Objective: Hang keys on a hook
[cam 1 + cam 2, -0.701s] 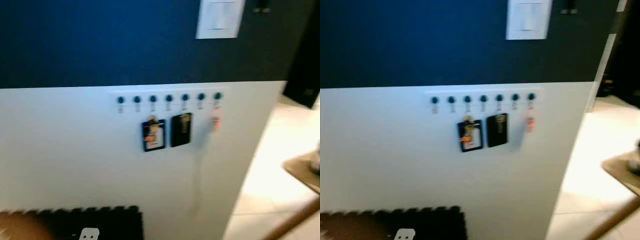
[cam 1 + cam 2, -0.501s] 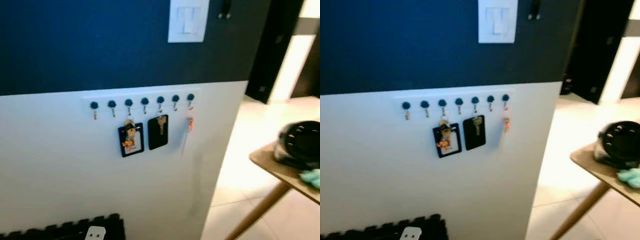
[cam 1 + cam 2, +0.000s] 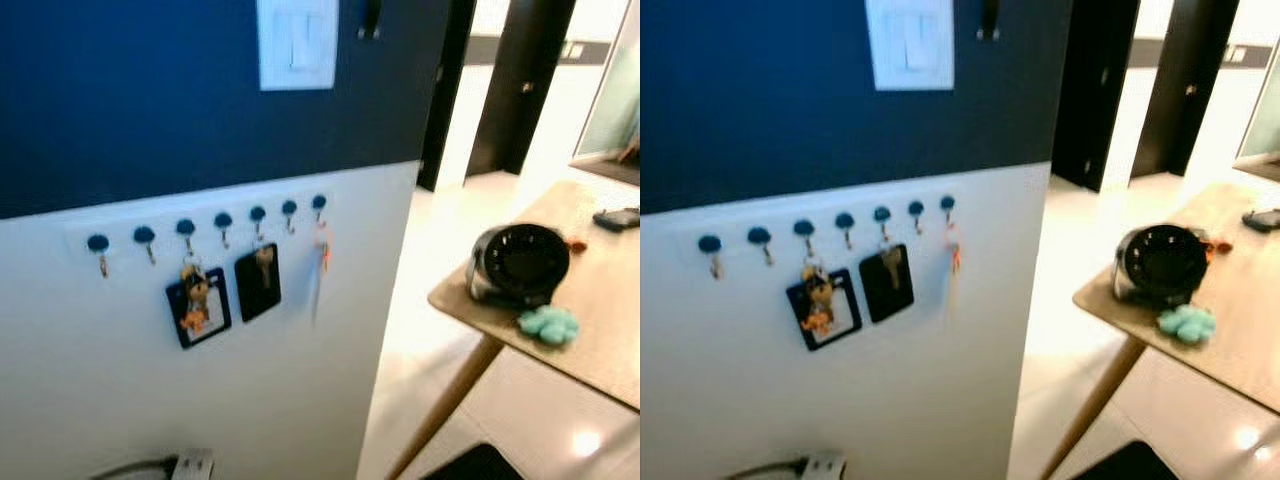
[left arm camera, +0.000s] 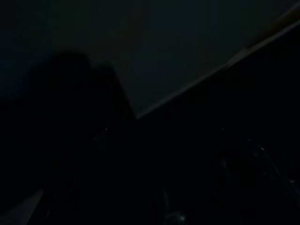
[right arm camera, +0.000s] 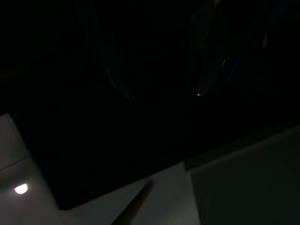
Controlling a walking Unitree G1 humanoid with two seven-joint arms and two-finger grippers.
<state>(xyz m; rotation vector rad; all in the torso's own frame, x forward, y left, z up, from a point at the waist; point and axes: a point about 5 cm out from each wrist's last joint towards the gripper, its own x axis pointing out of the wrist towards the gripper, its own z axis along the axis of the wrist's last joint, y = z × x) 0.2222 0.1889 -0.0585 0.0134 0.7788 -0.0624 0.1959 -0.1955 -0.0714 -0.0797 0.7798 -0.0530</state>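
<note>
Dark wrist views leave both grippers' finger state impossible to tell. White wall rail of blue-knobbed hooks [image 3: 222, 222] sits left of centre; black key tags [image 3: 258, 283] hang below. Round black container [image 3: 517, 263] rests on wooden table [image 3: 610, 330], right.

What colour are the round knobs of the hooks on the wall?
Dark teal-blue knobs, clearest in the left eye view.

White light switch [image 3: 296, 43] on the dark blue upper wall [image 3: 130, 90], wooden table [image 3: 600, 320] stood to the right, round black device [image 3: 518, 264] near its edge, small teal object [image 3: 547, 324] just beside it, dark phone [image 3: 617, 217] farther back, pale tiled floor [image 3: 420, 300] below.
</note>
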